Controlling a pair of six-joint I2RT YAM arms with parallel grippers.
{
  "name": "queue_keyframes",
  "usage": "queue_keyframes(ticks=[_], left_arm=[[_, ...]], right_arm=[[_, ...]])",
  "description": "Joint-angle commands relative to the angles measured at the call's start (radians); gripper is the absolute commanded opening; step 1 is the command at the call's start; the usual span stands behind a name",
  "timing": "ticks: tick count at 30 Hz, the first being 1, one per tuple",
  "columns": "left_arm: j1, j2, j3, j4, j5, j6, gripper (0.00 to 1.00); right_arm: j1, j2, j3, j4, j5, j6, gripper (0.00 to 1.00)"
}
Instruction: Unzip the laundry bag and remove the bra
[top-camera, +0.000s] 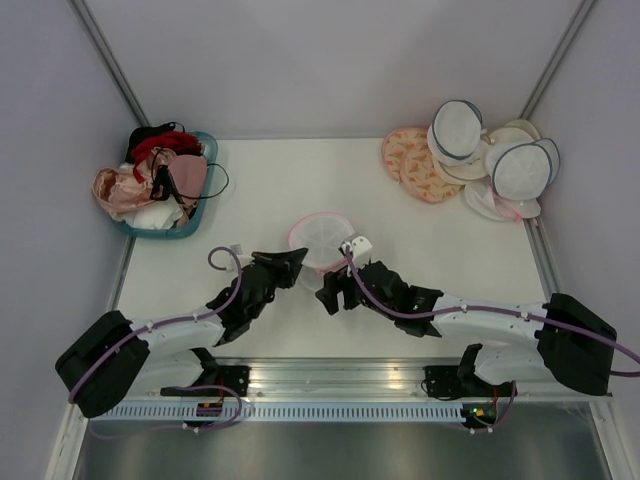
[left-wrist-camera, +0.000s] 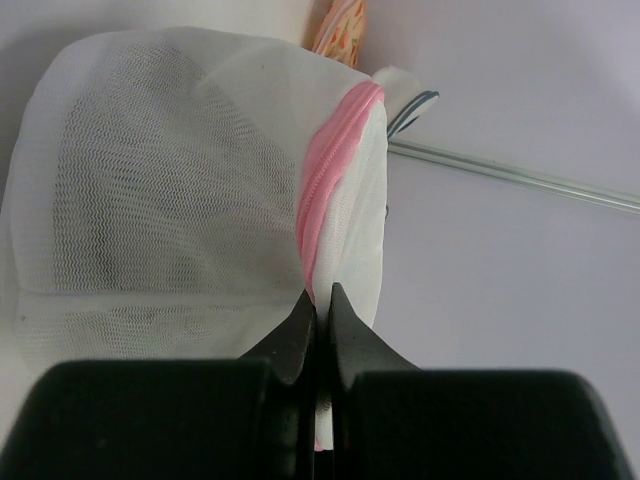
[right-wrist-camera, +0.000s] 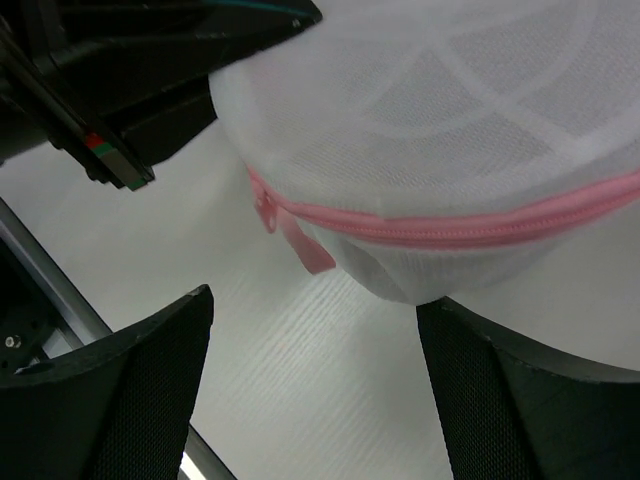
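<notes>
white desk (top-camera: 260, 190); far left, a teal basket (top-camera: 160, 232) heaped with bras (top-camera: 130, 185); far right, piled wash bags (top-camera: 480, 160). laundry bag (top-camera: 322, 236) sits mid-desk, zipped, contents unclear. left hand (left-wrist-camera: 318, 312) pinches its pink rim (left-wrist-camera: 325, 190); right hand (right-wrist-camera: 315, 300) spread beside the zip pull (right-wrist-camera: 300, 240).

The left arm (top-camera: 170, 326) and right arm (top-camera: 490, 318) each show white links, black joint housings, boxy black base blocks and a lilac cable (top-camera: 228, 296) alongside.

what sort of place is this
Probably a robot lab cell, not a home: left arm and right arm bolted to a rail at a white table, plain grey panel walls around it, and a basket of bras as props.
</notes>
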Motion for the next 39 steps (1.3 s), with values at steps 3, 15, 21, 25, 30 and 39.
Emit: queue_keyframes(ticks=[3, 15, 21, 25, 30, 39], left_arm=[[-0.008, -0.031, -0.026, 0.072, 0.017, -0.075, 0.02], [-0.014, -0.023, -0.052, 0.091, 0.015, -0.101, 0.02], [-0.014, -0.053, -0.058, 0.083, -0.012, -0.087, 0.02], [-0.012, -0.047, -0.055, 0.088, -0.015, -0.087, 0.02], [-0.014, -0.044, -0.05, 0.092, -0.006, -0.084, 0.02], [-0.014, -0.046, -0.053, 0.1, 0.02, -0.084, 0.02]], right_arm=[[0.018, 0.03, 0.063, 0.16, 0.017, 0.011, 0.84], [0.035, 0.113, 0.12, 0.218, 0.026, 0.019, 0.6], [0.092, 0.058, 0.138, 0.035, 0.099, 0.037, 0.71], [0.129, 0.026, 0.14, -0.094, 0.116, 0.081, 0.73], [0.207, -0.005, 0.137, -0.119, 0.165, 0.108, 0.73], [0.207, 0.086, 0.176, -0.007, 0.236, 0.046, 0.72]])
